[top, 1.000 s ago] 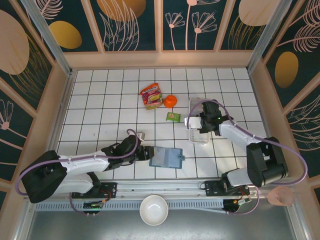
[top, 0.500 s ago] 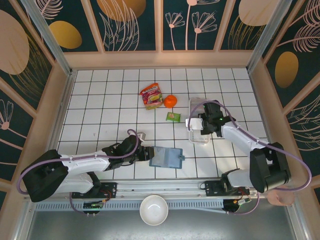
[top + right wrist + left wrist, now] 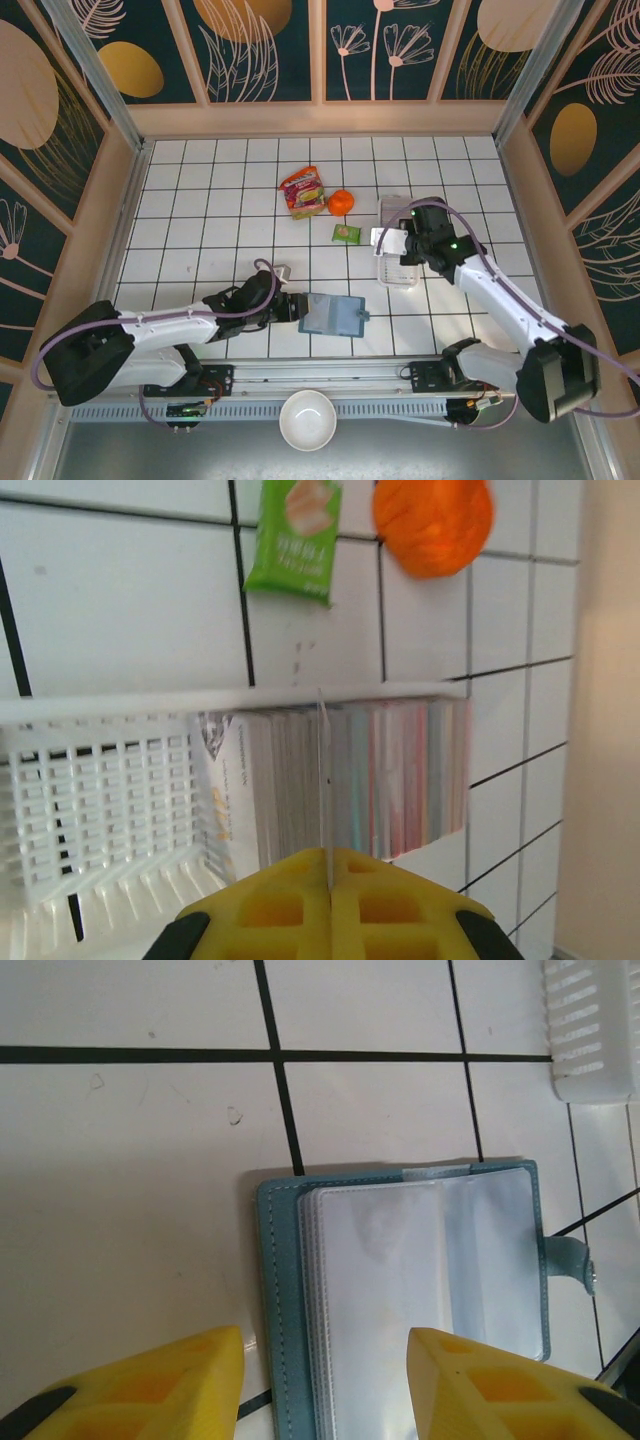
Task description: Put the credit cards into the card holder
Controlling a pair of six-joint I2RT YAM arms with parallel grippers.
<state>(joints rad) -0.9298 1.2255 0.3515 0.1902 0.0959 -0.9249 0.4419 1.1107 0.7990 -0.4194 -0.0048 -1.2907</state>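
Note:
The card holder [image 3: 333,315] lies open on the tiles near the front, teal outside with clear sleeves [image 3: 400,1290] inside. My left gripper [image 3: 293,307] is open at its left edge. One yellow finger [image 3: 150,1390] is over the tile and the other over the sleeves. My right gripper [image 3: 330,880] is shut on one thin credit card [image 3: 323,780], seen edge-on. Below it, a stack of credit cards [image 3: 400,775] stands in the white slotted tray [image 3: 100,790]. From above, the right wrist's camera mount shows white over the tray [image 3: 400,272].
A green snack packet [image 3: 346,233], an orange [image 3: 341,202] and a red snack bag [image 3: 302,191] lie behind and left of the tray. A white bowl [image 3: 307,420] sits below the table's front rail. Wooden walls ring the tiled floor.
My right gripper has closed on a card at the tray and its arm has risen, the elbow swinging out. The left arm and the card holder have not moved.

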